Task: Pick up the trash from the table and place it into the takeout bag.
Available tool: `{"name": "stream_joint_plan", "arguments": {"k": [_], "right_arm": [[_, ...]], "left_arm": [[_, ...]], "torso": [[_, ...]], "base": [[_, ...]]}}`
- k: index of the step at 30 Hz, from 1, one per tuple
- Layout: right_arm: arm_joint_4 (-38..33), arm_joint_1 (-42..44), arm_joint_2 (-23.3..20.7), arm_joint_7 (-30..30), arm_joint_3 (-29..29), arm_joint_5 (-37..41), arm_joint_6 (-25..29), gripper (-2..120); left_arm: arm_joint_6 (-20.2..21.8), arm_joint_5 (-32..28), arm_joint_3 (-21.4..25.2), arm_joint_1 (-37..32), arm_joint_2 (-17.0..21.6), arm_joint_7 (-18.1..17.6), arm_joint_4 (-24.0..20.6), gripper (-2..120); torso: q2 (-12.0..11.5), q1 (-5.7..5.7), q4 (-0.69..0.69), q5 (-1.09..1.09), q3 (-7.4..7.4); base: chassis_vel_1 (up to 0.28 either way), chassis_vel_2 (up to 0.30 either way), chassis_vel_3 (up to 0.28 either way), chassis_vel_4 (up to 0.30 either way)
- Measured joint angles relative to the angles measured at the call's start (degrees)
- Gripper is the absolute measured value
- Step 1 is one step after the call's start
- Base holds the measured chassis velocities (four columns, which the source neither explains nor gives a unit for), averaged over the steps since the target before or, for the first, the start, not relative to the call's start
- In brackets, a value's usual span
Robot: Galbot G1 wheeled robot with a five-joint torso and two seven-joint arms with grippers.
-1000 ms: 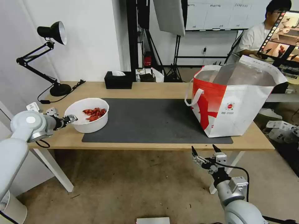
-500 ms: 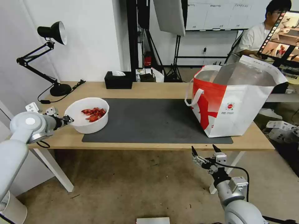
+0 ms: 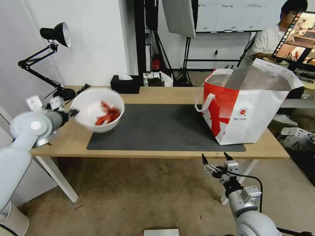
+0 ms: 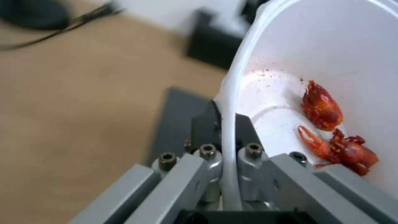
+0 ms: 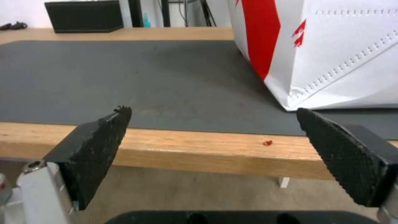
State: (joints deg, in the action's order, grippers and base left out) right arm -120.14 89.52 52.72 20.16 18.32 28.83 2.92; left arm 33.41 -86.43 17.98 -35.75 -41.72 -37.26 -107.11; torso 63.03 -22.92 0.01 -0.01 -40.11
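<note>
The trash in view is a white bowl with red scraps, lifted off the table and tilted, above the mat's left end. My left gripper is shut on the bowl's left rim. In the left wrist view the rim runs between the closed fingers, with red scraps lying inside the bowl. The takeout bag, white with a red panel and foil lining, stands open at the table's right end. My right gripper hangs open just in front of the table's front edge, near the bag.
A dark grey mat covers the table's middle. A black desk lamp stands at the back left and a black tissue box at the back. A small red crumb lies on the wood near the front edge.
My left gripper closed on the bowl's rim, then lifted it off the table and a little to the right, tilting it. The right arm has not moved.
</note>
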Motion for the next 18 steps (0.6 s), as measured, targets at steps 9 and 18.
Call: {"name": "stream_joint_plan", "arguments": {"k": [9, 18], "right_arm": [[0.0, -0.01, 0.0, 0.0, 0.0, 0.0, 0.0, 100], [0.0, -0.01, 0.0, -0.01, 0.0, 0.0, 0.0, 100]], "left_arm": [[-4.7, 4.45, -18.92, 18.99, -3.99, 3.45, -1.63, 0], [-4.9, 6.13, -33.98, 35.93, -19.63, 1.54, 12.03, 0]], "torso": [[0.0, 0.0, -0.01, 0.02, 0.0], [0.0, 0.0, -0.02, 0.03, -0.01]], "base": [[0.0, 0.0, 0.0, 0.0], [0.0, 0.0, 0.0, 0.0]]}}
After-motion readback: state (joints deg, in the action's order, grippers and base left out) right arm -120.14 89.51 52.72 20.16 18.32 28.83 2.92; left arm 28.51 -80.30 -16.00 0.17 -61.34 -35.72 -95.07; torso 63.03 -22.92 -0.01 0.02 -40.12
